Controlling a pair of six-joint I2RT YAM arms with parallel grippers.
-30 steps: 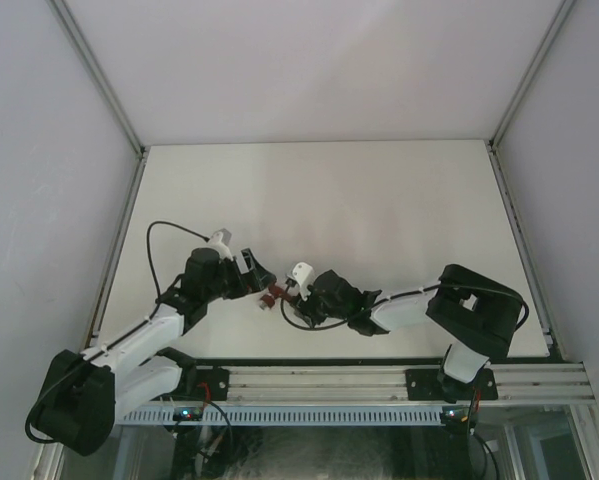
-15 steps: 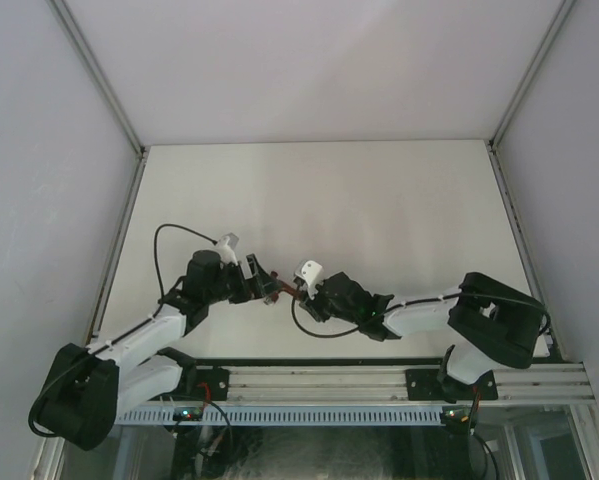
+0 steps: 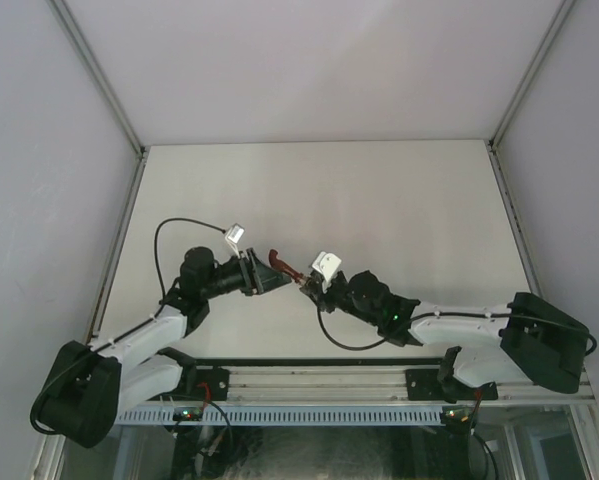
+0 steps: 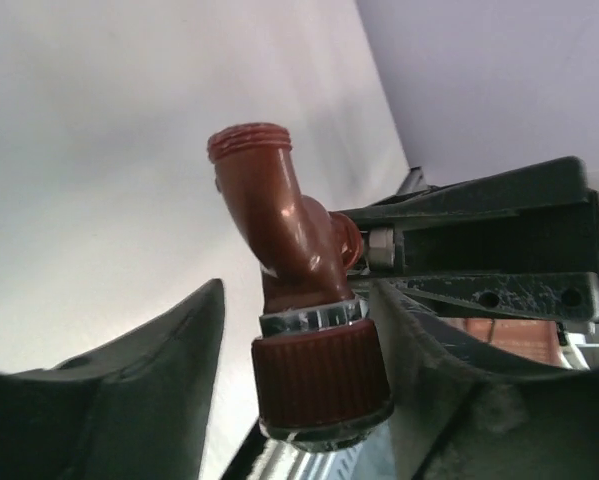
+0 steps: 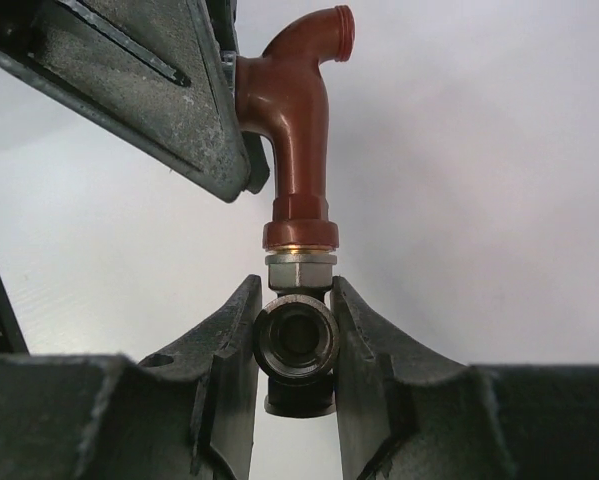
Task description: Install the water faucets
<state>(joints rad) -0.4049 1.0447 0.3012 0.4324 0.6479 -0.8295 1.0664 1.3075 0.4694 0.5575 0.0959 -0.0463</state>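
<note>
Above the near middle of the desk (image 3: 379, 200), the water faucet (image 3: 279, 264) hung in the air between the two arms, clear of the surface. Its red-brown tap body (image 5: 297, 130) rose from a grey fitting (image 5: 297, 340), which the right gripper (image 5: 294, 292) pinched firmly, jaws nearly together. The left gripper (image 4: 297, 300) had just narrowed from wide open to about half and bracketed the ribbed knob (image 4: 321, 375). One finger lay against the knob and a gap remained at the other, so the second grasp looked unfinished. Since a second earlier, the faucet had moved farther from the near edge. The right arm's elbow had swung toward the near right corner.
</note>
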